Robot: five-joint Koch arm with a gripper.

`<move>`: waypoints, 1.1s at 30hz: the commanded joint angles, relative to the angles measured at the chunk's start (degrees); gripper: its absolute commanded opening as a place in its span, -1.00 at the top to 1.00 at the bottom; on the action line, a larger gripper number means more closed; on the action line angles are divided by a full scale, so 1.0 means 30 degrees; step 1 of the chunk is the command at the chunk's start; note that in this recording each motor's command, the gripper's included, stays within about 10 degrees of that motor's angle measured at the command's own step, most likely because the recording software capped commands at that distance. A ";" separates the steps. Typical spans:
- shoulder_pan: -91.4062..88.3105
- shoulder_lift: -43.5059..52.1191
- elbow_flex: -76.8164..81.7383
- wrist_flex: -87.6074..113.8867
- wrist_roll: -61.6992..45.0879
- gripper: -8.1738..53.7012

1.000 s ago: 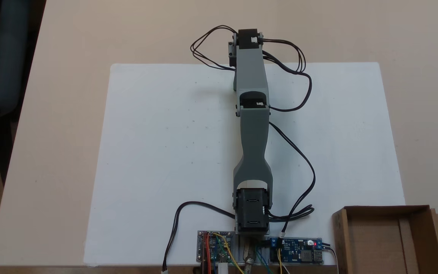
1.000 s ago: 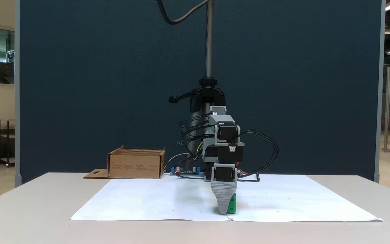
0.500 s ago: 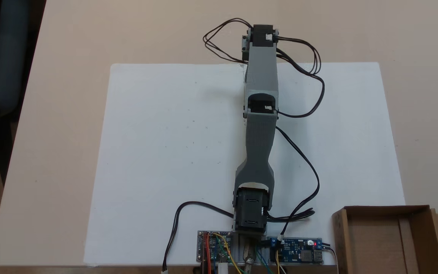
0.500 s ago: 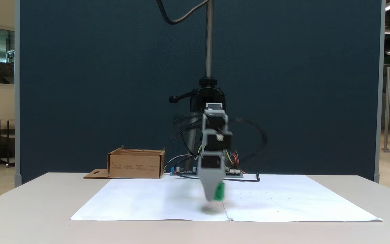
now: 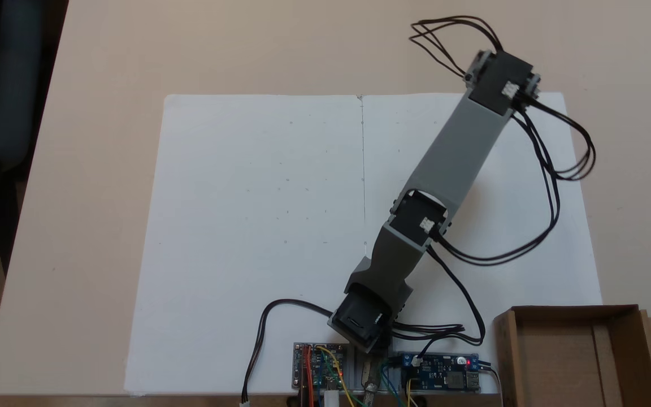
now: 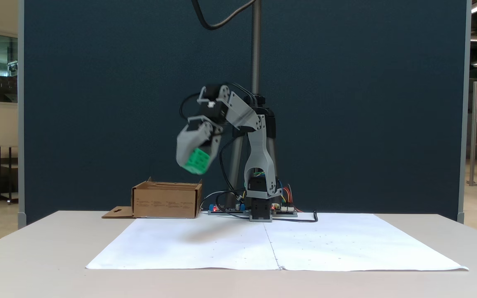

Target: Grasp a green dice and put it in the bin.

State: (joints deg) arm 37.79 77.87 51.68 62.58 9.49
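Arm raised off the table (image 6: 35, 248), gripper (image 6: 196, 159) tilted down-left & slightly blurred, clamped on the green dice (image 6: 195, 161), well above the white paper sheet (image 6: 222, 248). Bin (image 6: 167, 201) sits lower left of the dice, on the table, flap lying flat to its left. Circuit boards (image 6: 228, 208) by the arm base, dark blue partition (image 6: 367, 124) behind.

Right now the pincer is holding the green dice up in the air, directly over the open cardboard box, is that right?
Not quite. The pincer does hold the green dice in the air, but in a fixed view the arm's end hangs over the paper's far corner, well away from the cardboard box, not over it.
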 commanded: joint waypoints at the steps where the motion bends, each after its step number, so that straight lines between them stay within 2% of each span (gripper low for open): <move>1: 0.1992 0.1758 -0.0381 0.2080 -0.0967 0.36; 7: 0.7441 0.2842 -0.0381 0.4131 -0.3457 0.35; 20: 1.8486 0.2139 -0.0029 0.5684 -1.0020 0.36; 26: 2.1123 0.1143 0.1553 0.4395 -1.2832 0.36; 33: 2.2090 0.1025 0.5977 0.0146 -1.3594 0.36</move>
State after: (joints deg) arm 103.45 79.19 70.58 67.59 -25.84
